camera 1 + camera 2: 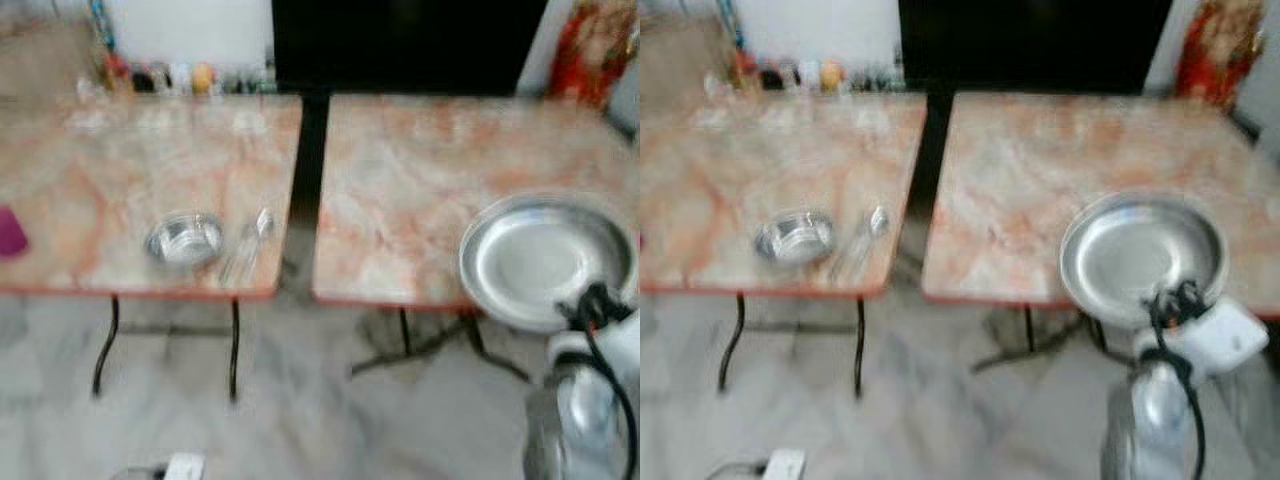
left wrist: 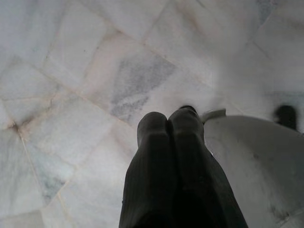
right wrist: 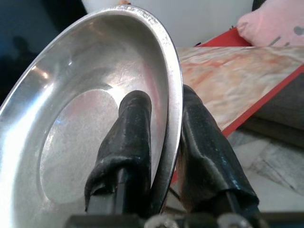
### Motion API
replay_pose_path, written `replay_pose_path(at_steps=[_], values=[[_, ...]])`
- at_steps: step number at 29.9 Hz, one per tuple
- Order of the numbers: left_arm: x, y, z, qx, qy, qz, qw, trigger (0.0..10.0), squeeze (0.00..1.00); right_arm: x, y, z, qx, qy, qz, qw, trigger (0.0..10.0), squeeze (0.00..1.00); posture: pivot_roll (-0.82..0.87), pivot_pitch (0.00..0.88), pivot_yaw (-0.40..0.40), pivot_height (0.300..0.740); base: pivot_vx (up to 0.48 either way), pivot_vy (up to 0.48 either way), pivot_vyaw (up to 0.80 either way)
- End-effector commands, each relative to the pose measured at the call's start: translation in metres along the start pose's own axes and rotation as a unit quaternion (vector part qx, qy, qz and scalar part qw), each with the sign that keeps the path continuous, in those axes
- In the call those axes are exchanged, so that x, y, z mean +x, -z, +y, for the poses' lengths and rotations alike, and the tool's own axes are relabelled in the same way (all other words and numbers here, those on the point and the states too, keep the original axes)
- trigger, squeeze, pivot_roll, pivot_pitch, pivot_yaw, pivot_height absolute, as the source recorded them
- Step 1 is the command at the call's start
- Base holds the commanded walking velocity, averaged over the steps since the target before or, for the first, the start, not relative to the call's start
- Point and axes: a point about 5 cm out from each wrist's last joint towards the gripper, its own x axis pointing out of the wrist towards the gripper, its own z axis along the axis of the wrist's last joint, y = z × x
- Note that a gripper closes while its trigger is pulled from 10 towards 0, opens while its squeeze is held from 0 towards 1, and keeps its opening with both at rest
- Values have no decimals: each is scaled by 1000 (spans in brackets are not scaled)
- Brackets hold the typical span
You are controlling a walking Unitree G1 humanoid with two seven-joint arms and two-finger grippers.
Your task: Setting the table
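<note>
Over the right table (image 1: pixel 400 200), head views: plate (image 1: pixel 540 255) held at the near edge by the right gripper (image 3: pixel 166 137); bowl (image 1: pixel 184 240) and spoon (image 1: pixel 250 245) sit on the left table (image 1: pixel 120 170). Left wrist: left gripper (image 2: pixel 168 128) pressed closed on nothing, over floor (image 2: pixel 71 71). Right wrist: fingers (image 3: pixel 128 137) pinch the plate's rim. Best lower it flat, fully on the tabletop, then let go. No writing legible.

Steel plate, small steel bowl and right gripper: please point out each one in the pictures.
steel plate (image 1: pixel 530 258), left eye view, on its flat centre.
small steel bowl (image 1: pixel 184 240), left eye view, on its inside.
right gripper (image 3: pixel 167 142), right wrist view, midway between the fingertips, at the plate's rim.
</note>
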Motion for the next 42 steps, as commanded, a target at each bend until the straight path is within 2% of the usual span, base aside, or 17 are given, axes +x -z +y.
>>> replay_pose_path(at_steps=[1,14,32,36,40,42], values=[[1,0,-5,4,7,1,1000,10000,0,2,-7,-4,-2,7,-14,1000,10000,0,27,0,19,740,0,0,0],[1,-2,-5,-15,12,-8,1000,10000,0,6,-8,-5,-1,11,-15,1000,10000,0,26,0,13,740,0,0,0],[1,-2,-5,-9,14,-6,1000,10000,0,8,-3,0,3,11,-8,1000,10000,0,30,0,15,740,341,0,0],[0,-1,-4,-7,12,-5,1000,10000,0,9,-3,0,5,14,-9,1000,10000,0,31,0,15,740,72,0,0],[0,-1,-3,-5,11,-5,1000,10000,0,8,0,-2,17,30,-1,999,10000,0,29,0,16,740,0,0,0],[0,0,-3,2,13,-3,1000,10000,0,6,5,-6,45,54,17,997,10000,0,26,0,17,740,0,0,0]])
